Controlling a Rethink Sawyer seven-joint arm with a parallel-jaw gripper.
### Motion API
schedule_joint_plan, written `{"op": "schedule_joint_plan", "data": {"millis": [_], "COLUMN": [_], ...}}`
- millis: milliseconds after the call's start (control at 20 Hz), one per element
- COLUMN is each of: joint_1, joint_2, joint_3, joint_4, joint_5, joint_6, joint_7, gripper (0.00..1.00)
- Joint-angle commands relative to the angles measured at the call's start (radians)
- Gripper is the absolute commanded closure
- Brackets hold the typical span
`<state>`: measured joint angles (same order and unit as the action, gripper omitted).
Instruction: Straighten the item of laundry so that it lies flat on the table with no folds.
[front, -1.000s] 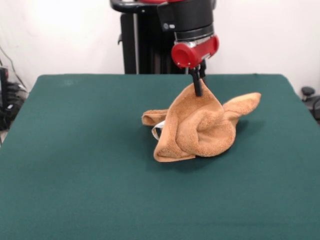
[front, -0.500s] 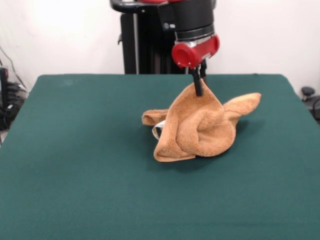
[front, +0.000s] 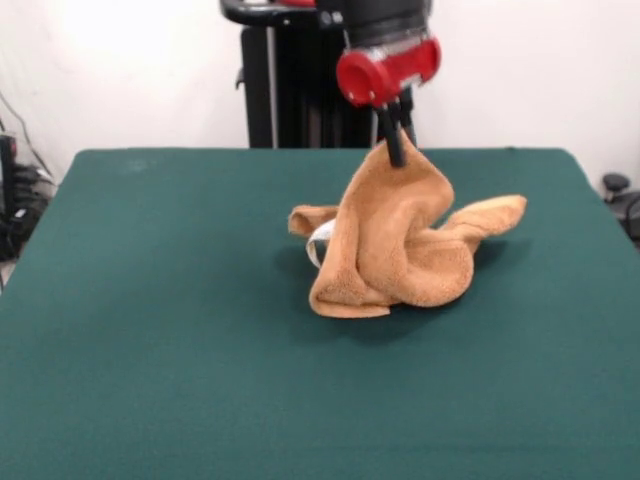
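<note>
Right of centre in the frame, the towel (front: 395, 245) stands bunched in a peaked heap on the green worktop (front: 150, 330), directly under the end effector (front: 395, 150). Its top is drawn up into a point that meets the black fingers just above the middle of the picture, while its lower folds rest on the cloth surface. One corner sticks out toward the right of the frame, and a shorter flap pokes out to the left. A small white tag (front: 320, 243) shows at the left side of the heap, just under that flap. The towel is thick with folds and far from flat.

The end effector hangs down from the red and black arm (front: 388, 60) at the top of the frame. Its fingers are closed together on the towel's peak, pinching the fabric and holding that part up off the worktop. Below the grip the cloth drapes in a loose cone.
</note>
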<state>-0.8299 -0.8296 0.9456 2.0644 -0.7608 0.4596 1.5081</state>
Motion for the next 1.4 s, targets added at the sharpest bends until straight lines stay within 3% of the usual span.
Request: {"op": "schedule_joint_plan", "data": {"millis": [50,250,500,950,1150,1400], "joint_1": [-0.076,-0.081,-0.155,-0.214,-0.284,-0.428], "joint_2": [-0.140,-0.196,-0.272,-0.386,-0.451,-0.515], "joint_3": [0.186,0.204,0.322,0.403,0.462,0.622], "joint_4": [0.102,0.093,0.102,0.070,0.064,0.043], "joint_5": [0.141,0.154,0.242,0.319,0.363,0.424], "joint_6": [0.142,0.140,0.128,0.127,0.126,0.084], "joint_7": [-0.201,-0.175,-0.168,-0.119,-0.136,-0.136], "gripper": [1.00,1.00,1.00,1.00,1.00,1.00]}}
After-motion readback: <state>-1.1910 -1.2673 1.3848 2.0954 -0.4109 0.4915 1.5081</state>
